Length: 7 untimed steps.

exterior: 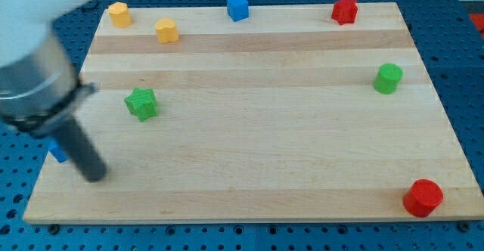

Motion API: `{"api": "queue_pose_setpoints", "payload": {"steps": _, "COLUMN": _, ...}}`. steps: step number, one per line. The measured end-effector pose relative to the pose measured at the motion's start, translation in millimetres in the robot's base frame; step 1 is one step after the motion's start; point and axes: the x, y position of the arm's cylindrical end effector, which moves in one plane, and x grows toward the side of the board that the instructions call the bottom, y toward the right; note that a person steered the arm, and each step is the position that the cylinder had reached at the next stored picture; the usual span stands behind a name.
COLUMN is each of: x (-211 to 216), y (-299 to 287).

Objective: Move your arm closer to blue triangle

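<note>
A small blue block (56, 151), likely the blue triangle, shows only as a sliver at the view's left edge of the board, mostly hidden behind my dark rod. My tip (94, 177) moves low over the board just right of and below that blue block, very close to it. A blue cube (237, 7) sits at the view's top centre.
A wooden board (257, 130) holds a green star (141, 103), two yellow blocks (119, 13) (166, 30) at the top left, a red star-like block (345, 10) at the top right, a green cylinder (389, 78) at the right and a red cylinder (423, 198) at the bottom right.
</note>
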Motion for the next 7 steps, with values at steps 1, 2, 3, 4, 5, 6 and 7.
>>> {"api": "queue_pose_setpoints", "payload": {"steps": 1, "x": -2, "y": -58}}
{"api": "queue_pose_setpoints", "payload": {"steps": 2, "x": -5, "y": -58}}
{"api": "queue_pose_setpoints", "payload": {"steps": 3, "x": -17, "y": -58}}
{"api": "queue_pose_setpoints", "payload": {"steps": 4, "x": -38, "y": -57}}
{"api": "queue_pose_setpoints", "payload": {"steps": 5, "x": -57, "y": -58}}
{"api": "queue_pose_setpoints", "payload": {"steps": 6, "x": -49, "y": -58}}
{"api": "queue_pose_setpoints", "payload": {"steps": 7, "x": -27, "y": -57}}
